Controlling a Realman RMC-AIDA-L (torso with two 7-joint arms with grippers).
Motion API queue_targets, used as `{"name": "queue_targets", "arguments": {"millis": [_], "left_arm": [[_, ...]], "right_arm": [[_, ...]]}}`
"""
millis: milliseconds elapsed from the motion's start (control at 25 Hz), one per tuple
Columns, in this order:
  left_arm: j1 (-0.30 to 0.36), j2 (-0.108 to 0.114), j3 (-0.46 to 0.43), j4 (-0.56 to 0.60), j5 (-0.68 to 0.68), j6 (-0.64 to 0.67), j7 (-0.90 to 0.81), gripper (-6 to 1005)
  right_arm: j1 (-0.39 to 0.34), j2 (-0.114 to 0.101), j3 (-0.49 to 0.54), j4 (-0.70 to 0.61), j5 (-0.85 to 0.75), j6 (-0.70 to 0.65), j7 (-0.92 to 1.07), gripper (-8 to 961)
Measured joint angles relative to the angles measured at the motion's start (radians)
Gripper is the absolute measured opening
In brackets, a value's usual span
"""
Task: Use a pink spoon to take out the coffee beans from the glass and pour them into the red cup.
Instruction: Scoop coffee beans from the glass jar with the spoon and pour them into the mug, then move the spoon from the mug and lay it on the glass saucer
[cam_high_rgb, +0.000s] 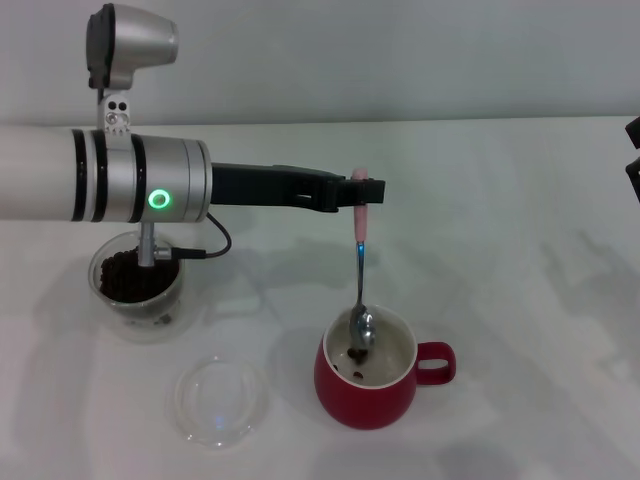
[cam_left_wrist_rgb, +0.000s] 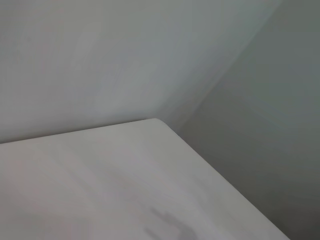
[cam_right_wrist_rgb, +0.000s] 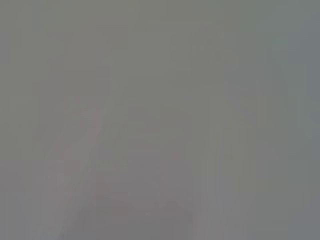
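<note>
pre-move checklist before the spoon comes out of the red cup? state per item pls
1. left gripper shut on the pink spoon handle: ok.
2. Spoon bowl inside the red cup: ok.
3. Spoon emptied: cannot tell; a few coffee beans lie in the cup.
4. Beans left in the glass: ok.
5. Clear dish apart from cup and glass: ok.
6. right gripper parked at the table's right edge: ok.
</note>
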Motion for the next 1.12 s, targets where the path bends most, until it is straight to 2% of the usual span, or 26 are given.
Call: {"name": "queue_targets", "arguments": {"millis": [160, 320, 440, 720, 920, 1120], "left_arm": [[0.021, 0.003, -0.003, 0.026, -0.011, 0.009, 0.0, 131], [0.122, 0.007, -0.007, 0.162, -0.039, 0.016, -0.006, 132], [0.182, 0.011, -0.027, 0.215, -0.074, 0.028, -0.007, 133], [0.288, 0.019, -0.109, 0.196, -0.088, 0.041, 0.01, 136], [0.363, 0.014, -0.156, 0.196, -0.09, 0.042, 0.039, 137], [0.413, 0.015, -0.164, 0.195, -0.086, 0.044, 0.051, 139]], "right_arm": [[-0.005, 0.0, 0.0, 0.0, 0.0, -0.004, 0.0, 528], [-0.006, 0.0, 0.0, 0.0, 0.0, -0.005, 0.0, 528], [-0.006, 0.0, 0.0, 0.0, 0.001, -0.003, 0.0, 528], [-0.003, 0.0, 0.0, 0.0, 0.002, -0.002, 0.0, 528], [0.001, 0.0, 0.003, 0.0, 0.002, -0.004, 0.0, 528], [0.002, 0.001, 0.028, 0.006, -0.003, -0.015, 0.0, 528]]}}
